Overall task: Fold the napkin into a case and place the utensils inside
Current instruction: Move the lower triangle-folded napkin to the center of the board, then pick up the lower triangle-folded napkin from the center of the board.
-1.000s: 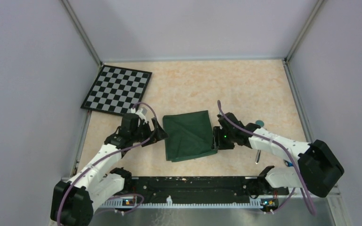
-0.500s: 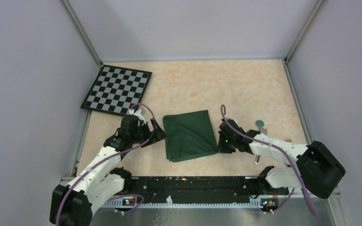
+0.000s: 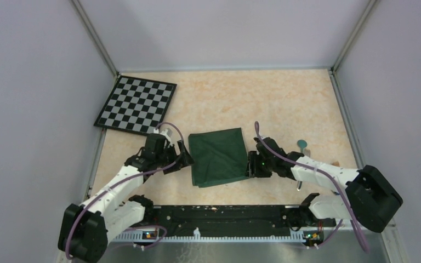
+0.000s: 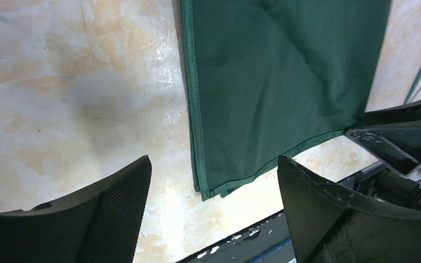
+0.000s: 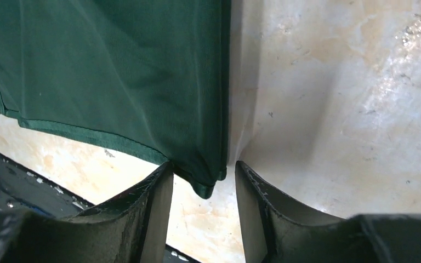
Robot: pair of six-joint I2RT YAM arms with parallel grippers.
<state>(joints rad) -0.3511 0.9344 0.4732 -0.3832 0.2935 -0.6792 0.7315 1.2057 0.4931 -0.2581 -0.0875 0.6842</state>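
Right side: the right fingers (image 5: 257,213) stand at a narrow gap and are closed on nothing. The near right corner of the napkin (image 5: 115,71) lies in that gap, close to both inner faces. They look set to pinch all the stacked layers at that one corner.

Left side: the left fingers (image 4: 115,213) are spread wide and hold nothing. They sit low over the bench (image 4: 60,82). The near left corner of the cloth is ahead of them and apart from both.

Why one per side: with an arm at each side edge, both near corners could be lifted together. That would keep the cloth square as it is carried over.

Napkin: it lies flat mid-bench between the two arms and is already doubled. Several hemmed layers show along its left edge and at the near corners.

Stage: it looks too wide for a slim sleeve, so at least one more fold seems due.

Utensils: the utensils (image 3: 302,144) lie on the bench beneath the right forearm, partly hidden by it and apart from the cloth. A teal head and a silver handle show, and the fork's tines can be made out. They are likely parked there to keep the folding area free.

Board: the checkered board (image 3: 137,104) sits far left, well apart.

Risk: a thin layer could slip out of the pinch.
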